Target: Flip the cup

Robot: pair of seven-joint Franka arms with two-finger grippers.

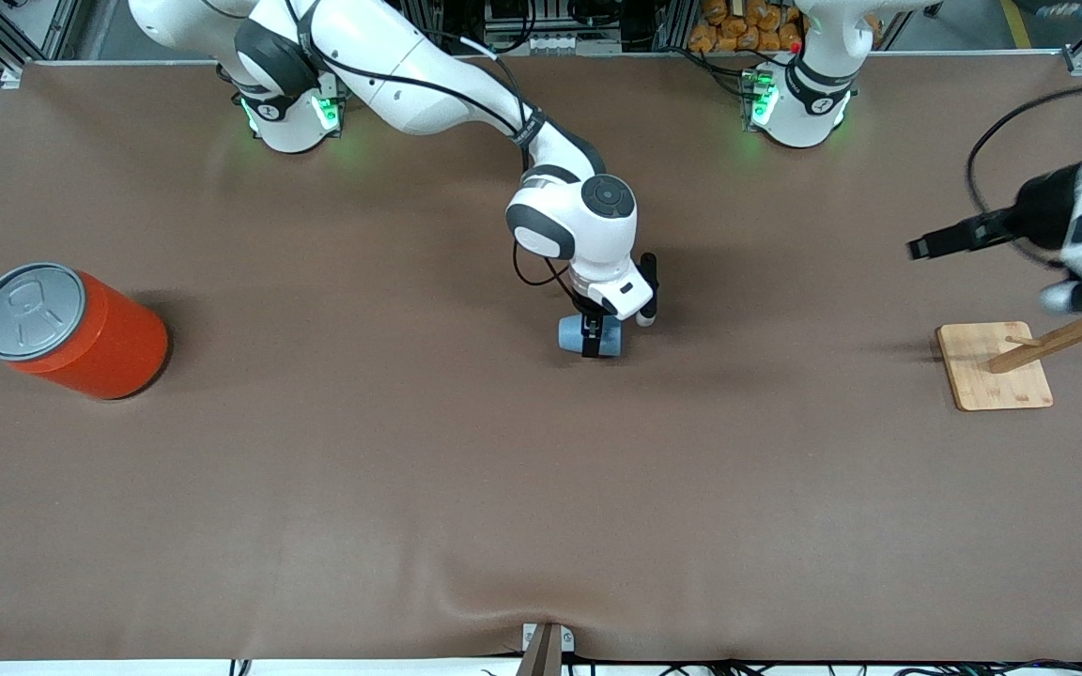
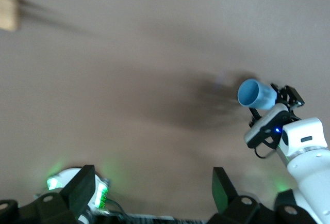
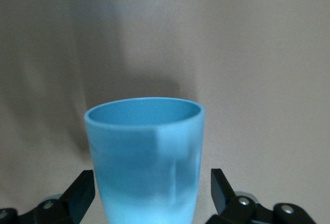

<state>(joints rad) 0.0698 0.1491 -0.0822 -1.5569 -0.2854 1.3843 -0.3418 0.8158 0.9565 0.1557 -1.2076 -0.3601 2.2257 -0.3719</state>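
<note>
The right gripper (image 1: pixel 590 340) is open around the matte, tapered light-blue cup (image 1: pixel 587 335), which lies sideways on the brown mat's (image 1: pixel 409 469) middle. The left gripper (image 2: pixel 149 188) is waiting, fingers spread, above the wooden rack (image 1: pixel 996 366).

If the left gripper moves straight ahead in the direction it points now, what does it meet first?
Probably only the bare table. The left gripper points at open brown surface; the cup, between the right gripper's open fingers, sits off to one side, though depth is unclear.
</note>
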